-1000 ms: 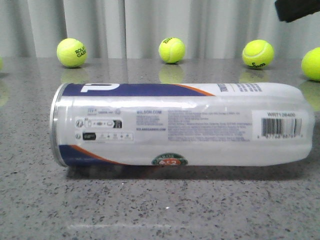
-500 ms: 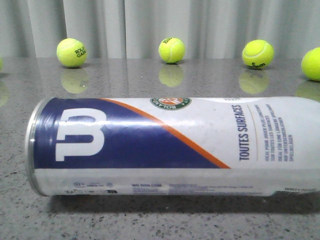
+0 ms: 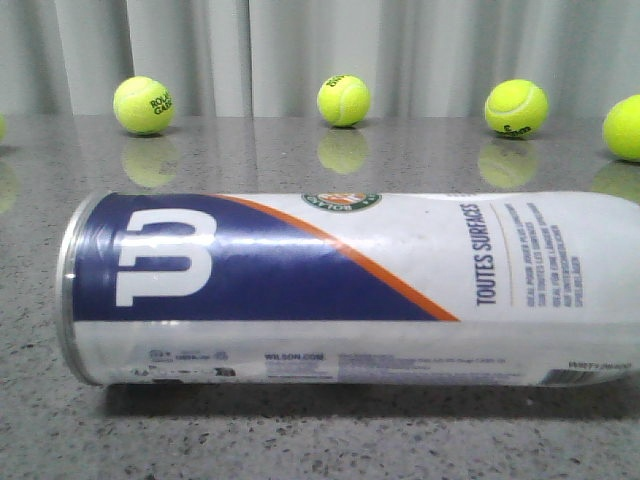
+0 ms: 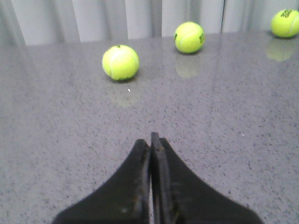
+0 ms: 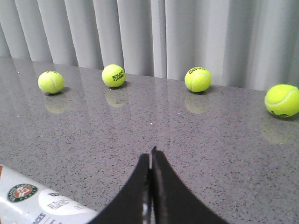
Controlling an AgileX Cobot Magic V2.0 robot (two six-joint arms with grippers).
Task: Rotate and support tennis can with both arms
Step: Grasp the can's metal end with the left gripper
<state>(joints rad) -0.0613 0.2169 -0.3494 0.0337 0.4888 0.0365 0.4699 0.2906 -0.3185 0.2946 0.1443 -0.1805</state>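
The tennis can point(image 3: 350, 290) lies on its side across the grey table, close in the front view, metal rim to the left, navy W logo and orange trim facing the camera. Its right end runs out of frame. A corner of it shows in the right wrist view point(image 5: 32, 203), beside my right gripper point(image 5: 150, 156), which is shut and empty above the table. My left gripper point(image 4: 150, 140) is shut and empty over bare table; the can does not show in its view. Neither gripper shows in the front view.
Several yellow-green tennis balls stand along the back by the grey curtain: one at the left point(image 3: 143, 105), one in the middle point(image 3: 343, 100), one to the right point(image 3: 515, 108), one at the right edge point(image 3: 625, 128). Balls also show ahead of each gripper point(image 4: 120, 62) point(image 5: 197, 79).
The can rolled towards the camera, bringing the W logo to the front, then turned slightly back. The dark gripper part at the top right a second ago has left the front view.
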